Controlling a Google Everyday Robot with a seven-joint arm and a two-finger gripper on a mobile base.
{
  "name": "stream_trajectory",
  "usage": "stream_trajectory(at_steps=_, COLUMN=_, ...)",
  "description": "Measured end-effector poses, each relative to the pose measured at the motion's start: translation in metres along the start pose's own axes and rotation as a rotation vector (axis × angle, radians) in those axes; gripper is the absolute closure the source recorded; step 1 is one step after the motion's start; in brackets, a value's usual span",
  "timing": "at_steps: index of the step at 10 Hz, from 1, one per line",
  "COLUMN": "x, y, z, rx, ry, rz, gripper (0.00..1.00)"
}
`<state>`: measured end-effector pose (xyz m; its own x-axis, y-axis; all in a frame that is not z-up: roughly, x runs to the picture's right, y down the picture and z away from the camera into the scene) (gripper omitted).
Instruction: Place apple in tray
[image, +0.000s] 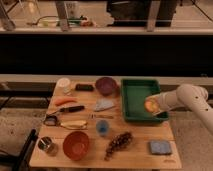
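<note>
A green tray (134, 91) sits at the back right of the wooden table (140, 150). A yellowish apple (150, 105) is over the tray's front right part, at the tip of my white arm, which reaches in from the right. My gripper (154, 106) is at the apple, right over the tray's inside. I cannot tell whether the apple rests on the tray floor or hangs just above it.
On the table: a purple bowl (105, 85), a white cup (63, 84), a carrot (65, 101), a knife (70, 109), a banana (73, 124), a red bowl (76, 145), a blue cup (102, 127), grapes (118, 143), a blue sponge (160, 147), a metal cup (47, 145).
</note>
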<state>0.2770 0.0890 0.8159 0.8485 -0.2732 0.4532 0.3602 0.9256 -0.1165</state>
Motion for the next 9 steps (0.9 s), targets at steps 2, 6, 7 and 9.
stream_trajectory(at_steps=2, x=-0.001, y=-0.0023, z=0.0006, rx=-0.001, ry=-0.001, rz=0.001, gripper=0.25)
stream_trajectory(at_steps=6, x=-0.0003, y=-0.0026, z=0.0015, rx=0.006, ry=0.005, rz=0.023, gripper=0.2)
stream_trajectory(at_steps=7, x=0.0001, y=-0.0027, z=0.0001, rx=0.011, ry=0.012, rz=0.027, gripper=0.2)
stream_trajectory(at_steps=9, x=-0.0015, y=-0.0047, z=-0.0006, rx=0.025, ry=0.026, rz=0.035, gripper=0.2)
